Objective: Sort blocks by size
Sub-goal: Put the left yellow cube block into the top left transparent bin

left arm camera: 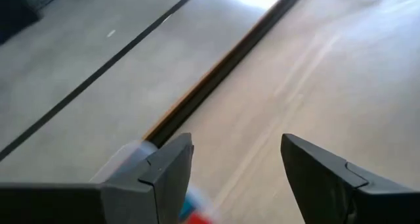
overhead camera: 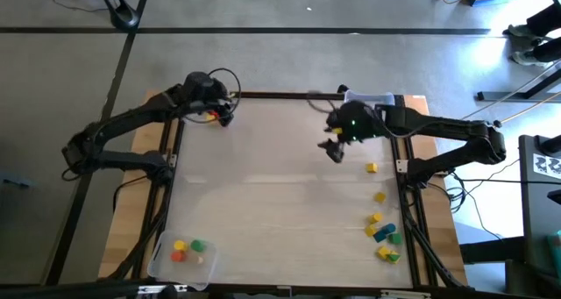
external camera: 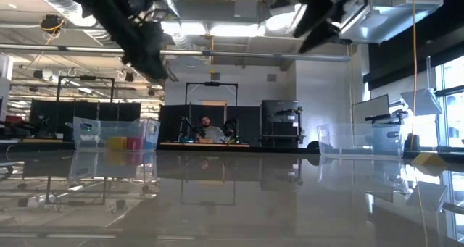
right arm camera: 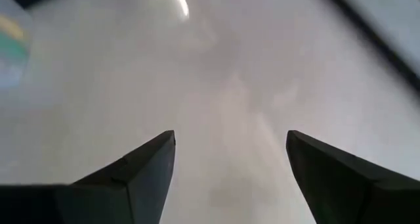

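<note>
Several small blocks, yellow (overhead camera: 372, 167), blue (overhead camera: 384, 231) and green (overhead camera: 394, 238), lie loose on the table near its right edge. A clear tray (overhead camera: 165, 262) at the near left corner holds a yellow, a green and an orange block. My left gripper (overhead camera: 221, 115) hangs open above the far left corner, over a clear tray (external camera: 85, 140) with red and yellow blocks (external camera: 125, 142). A red and a blue block (left arm camera: 197, 212) show between its fingers (left arm camera: 236, 145). My right gripper (overhead camera: 333, 148) hangs open and empty above the bare table right of the middle (right arm camera: 230, 138).
Another clear tray (overhead camera: 368, 99) stands at the far right corner and shows in the low view (external camera: 355, 140). The middle of the table (overhead camera: 272, 194) is bare. The table's dark far rail (left arm camera: 216, 73) runs just beyond my left gripper.
</note>
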